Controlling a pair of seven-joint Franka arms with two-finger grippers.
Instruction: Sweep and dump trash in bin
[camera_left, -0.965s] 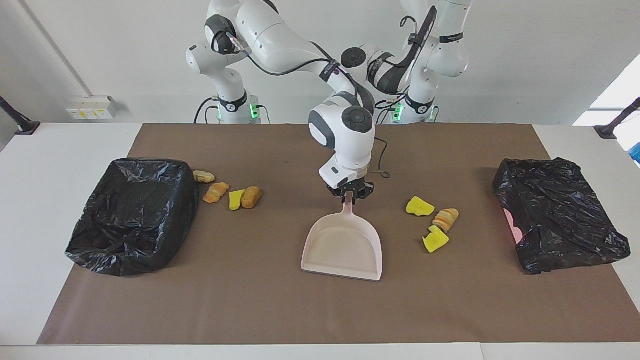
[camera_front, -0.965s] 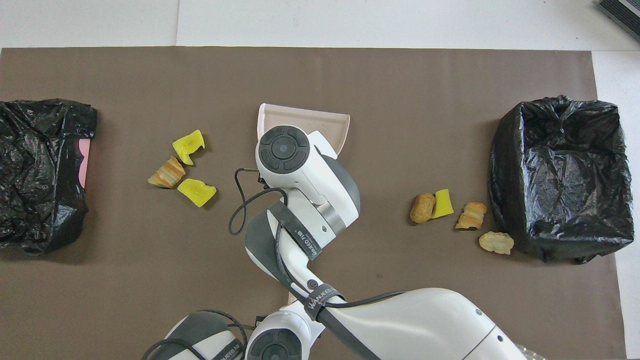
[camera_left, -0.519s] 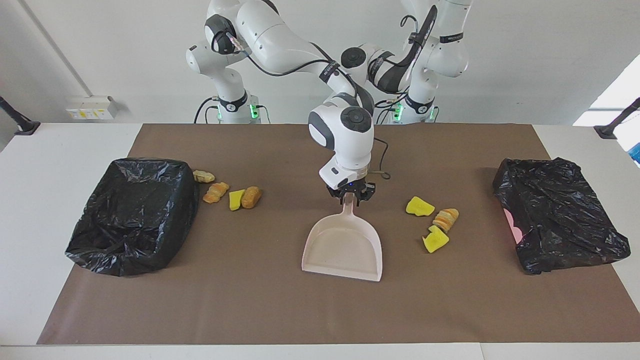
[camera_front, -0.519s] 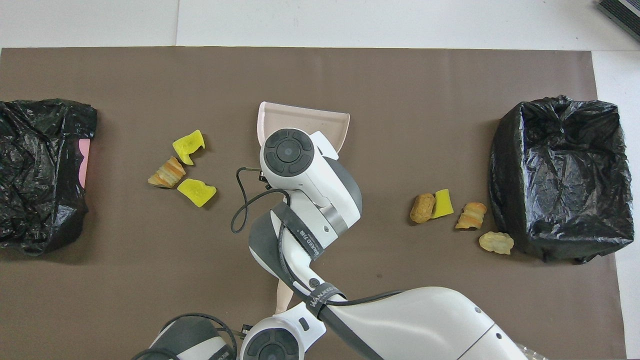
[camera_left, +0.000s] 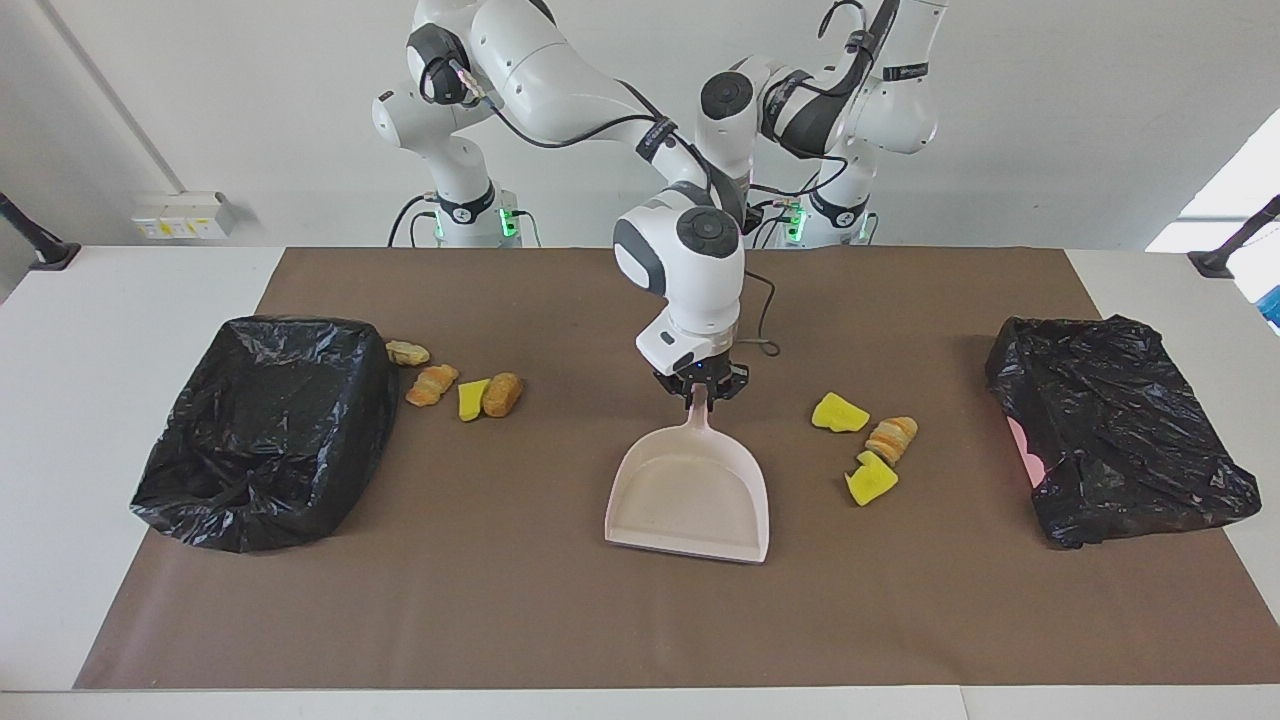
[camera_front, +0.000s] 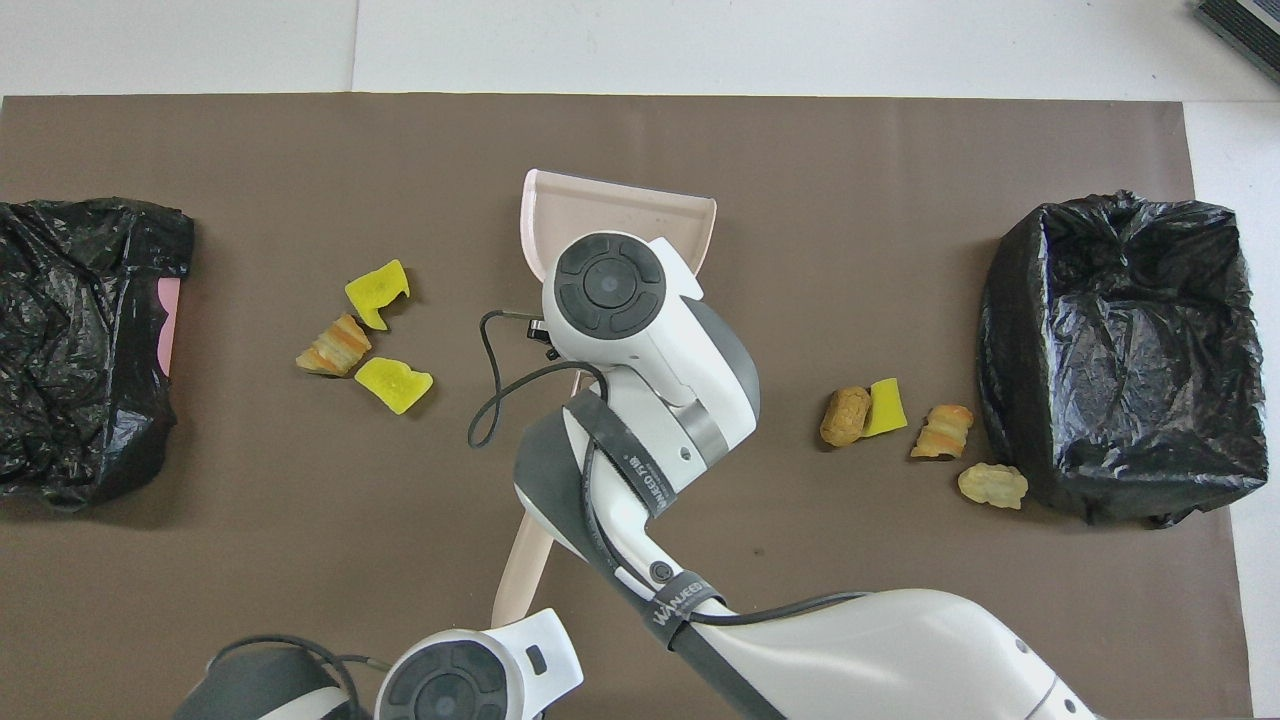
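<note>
A brown mat (camera_left: 560, 620) covers the white table (camera_left: 100, 300) before a pale wall. Mid-mat, the right gripper (camera_left: 700, 392) is clamped on the handle of a beige dustpan (camera_left: 690, 495) whose pan is held off the mat. The left gripper holds a beige brush handle (camera_front: 522, 570) near the robots, its tips hidden. Trash (camera_left: 868, 440) lies beside the pan toward the left arm's end; more trash (camera_left: 455, 385) sits beside a black-lined bin (camera_left: 265, 430). A second bagged bin (camera_left: 1120, 425) stands at the left arm's end. The arm strap's lettering is partly readable.
</note>
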